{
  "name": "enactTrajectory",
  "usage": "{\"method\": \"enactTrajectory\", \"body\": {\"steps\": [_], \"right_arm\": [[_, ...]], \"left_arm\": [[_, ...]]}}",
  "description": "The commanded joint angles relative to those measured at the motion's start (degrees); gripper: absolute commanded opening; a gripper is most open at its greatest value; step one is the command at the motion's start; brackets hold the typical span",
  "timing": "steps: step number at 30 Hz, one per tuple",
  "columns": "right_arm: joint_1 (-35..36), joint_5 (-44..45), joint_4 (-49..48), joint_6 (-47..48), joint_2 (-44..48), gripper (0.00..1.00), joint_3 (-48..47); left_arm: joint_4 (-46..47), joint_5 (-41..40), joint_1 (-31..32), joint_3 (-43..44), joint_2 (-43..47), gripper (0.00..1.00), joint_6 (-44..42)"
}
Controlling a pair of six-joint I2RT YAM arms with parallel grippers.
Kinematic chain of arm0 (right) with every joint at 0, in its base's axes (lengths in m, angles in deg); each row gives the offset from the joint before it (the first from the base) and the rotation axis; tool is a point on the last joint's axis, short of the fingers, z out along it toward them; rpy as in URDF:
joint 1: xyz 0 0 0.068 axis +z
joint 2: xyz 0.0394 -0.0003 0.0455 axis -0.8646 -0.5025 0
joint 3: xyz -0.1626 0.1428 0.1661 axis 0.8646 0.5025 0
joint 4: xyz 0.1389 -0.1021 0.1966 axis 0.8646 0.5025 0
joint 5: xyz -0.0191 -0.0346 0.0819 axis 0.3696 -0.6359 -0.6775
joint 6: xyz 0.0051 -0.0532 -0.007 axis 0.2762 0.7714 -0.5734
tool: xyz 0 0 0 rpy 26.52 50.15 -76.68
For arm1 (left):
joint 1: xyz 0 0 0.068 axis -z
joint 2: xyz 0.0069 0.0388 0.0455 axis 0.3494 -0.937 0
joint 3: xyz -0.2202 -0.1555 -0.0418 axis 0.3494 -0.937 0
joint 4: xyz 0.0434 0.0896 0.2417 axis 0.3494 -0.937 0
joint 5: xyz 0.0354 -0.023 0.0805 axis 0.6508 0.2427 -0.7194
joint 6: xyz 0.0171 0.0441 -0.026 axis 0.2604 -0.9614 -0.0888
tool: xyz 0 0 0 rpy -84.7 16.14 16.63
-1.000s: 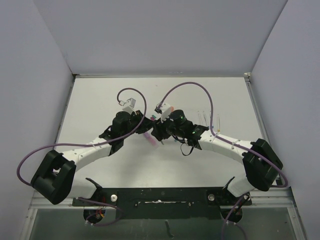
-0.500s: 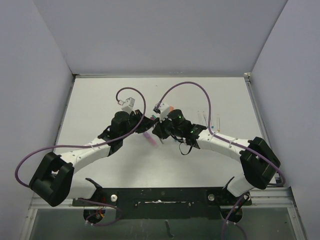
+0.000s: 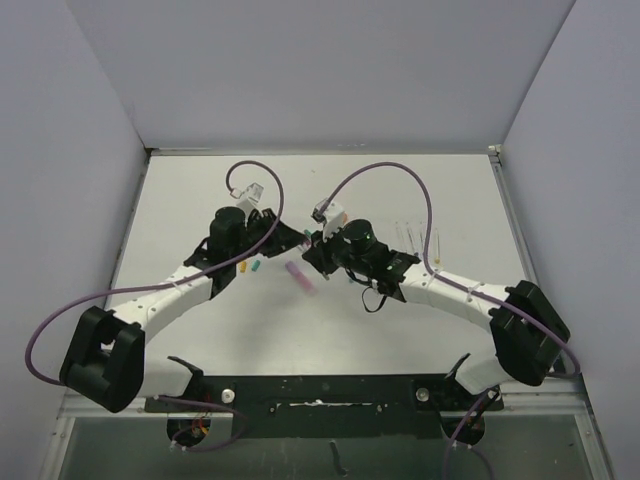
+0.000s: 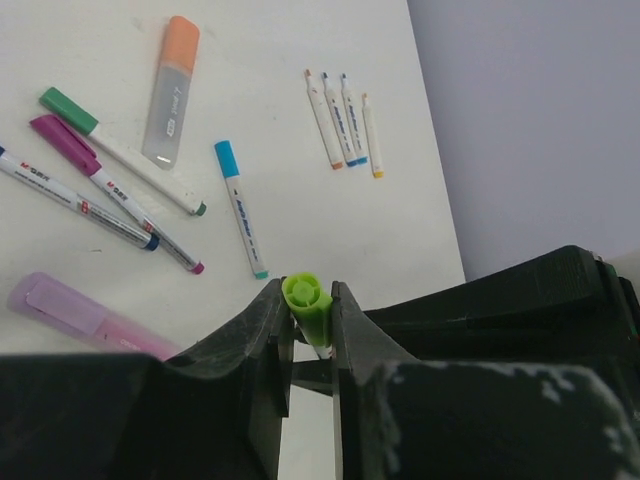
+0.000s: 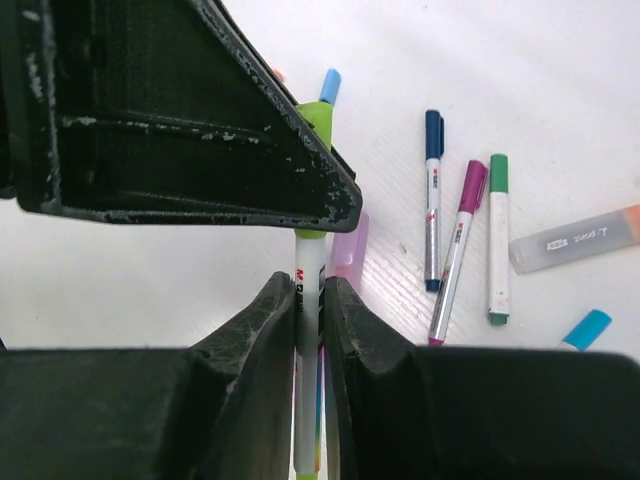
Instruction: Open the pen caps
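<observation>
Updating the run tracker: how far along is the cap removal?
Done: four slim pens side by side look uncapped. In hand: lime pen, left fingers on its cap, right fingers on the barrel, cap on. Left: green pen, magenta pen, navy pen, cyan pen, orange highlighter, pink highlighter.

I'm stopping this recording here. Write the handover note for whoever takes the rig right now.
Left gripper: shut on the lime cap.
Right gripper: shut on that pen's white barrel.
Done: four pens lie in a row, apparently uncapped.
Left: the lime cap looks still seated; pull it off. Still capped on the table: green pen, magenta pen, navy pen, blue pen, orange-capped highlighter, pink highlighter.
</observation>
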Motion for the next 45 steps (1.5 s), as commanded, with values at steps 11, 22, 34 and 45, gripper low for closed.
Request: {"method": "enactTrajectory", "body": {"steps": [11,22,34,45], "right_arm": [[-2.37,5.65,13.17,0.35,9.28,0.00,3.75],[-12.13,12.49,18.88,0.63,9.92,0.00,-0.38],[-18.04,12.88,19.11,1.93,7.77,0.00,-1.70],[-21.12,12.53,16.36,2.41,1.83,0.00,-2.77]], "left_arm": [[-1.29,-9.47,-12.91,7.71,-6.55,0.00,-7.82],[-24.63,-10.77,-12.69,12.98,-9.99,0.00,-19.75],[-29.38,-15.29,-7.70,18.95,-19.85,0.00,-23.97],[-30.35,-17.38,-6.66,21.27,-26.52,0.07,-24.23]]}}
